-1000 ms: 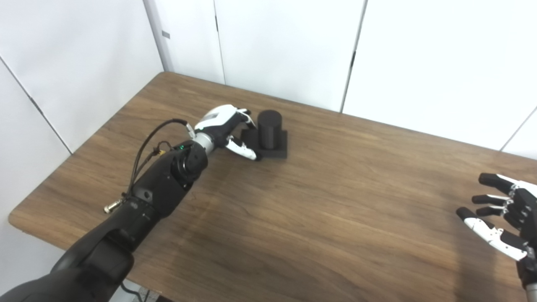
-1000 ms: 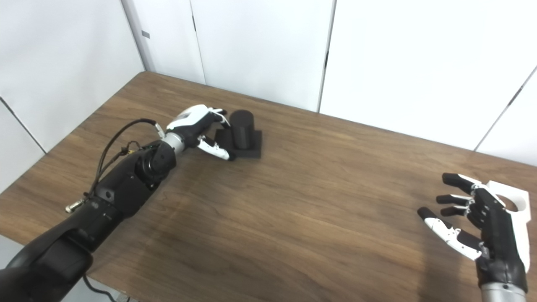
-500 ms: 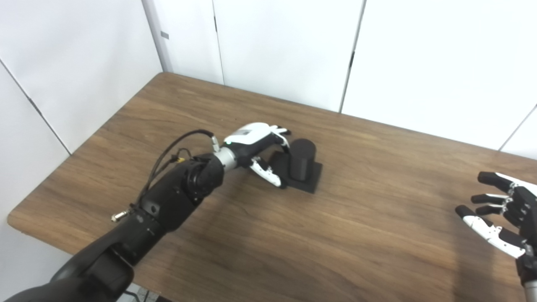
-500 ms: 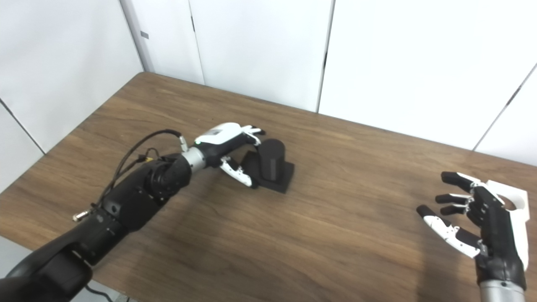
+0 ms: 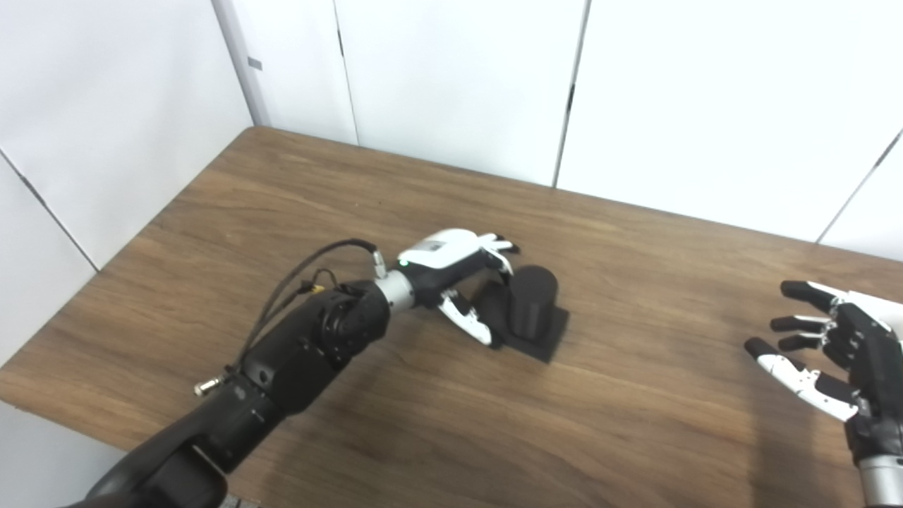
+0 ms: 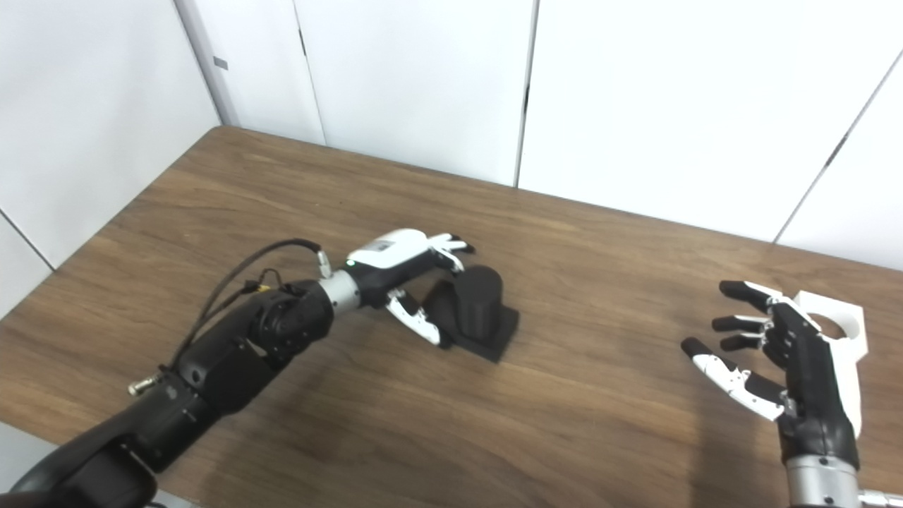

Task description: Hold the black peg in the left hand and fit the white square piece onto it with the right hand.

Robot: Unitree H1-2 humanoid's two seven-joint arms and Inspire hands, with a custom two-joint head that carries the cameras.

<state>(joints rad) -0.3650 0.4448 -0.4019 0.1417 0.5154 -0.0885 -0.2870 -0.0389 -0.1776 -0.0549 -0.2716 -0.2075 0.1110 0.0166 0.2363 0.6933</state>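
Peg's slid toward table centre since a second ago, left hand dragging it. Right hand hovers near the front right edge, fingers spread, empty; white square piece lies just behind it. Farther back, left hand's fingers wrap black peg, base on table.

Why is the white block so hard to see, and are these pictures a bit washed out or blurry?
In the left eye view, the white square piece with a round hole is cut off at the picture's right edge, half hidden behind the right hand; the right eye view shows it clearly against the brown wooden table. Both views are soft; the black peg loses surface detail beside the left hand.
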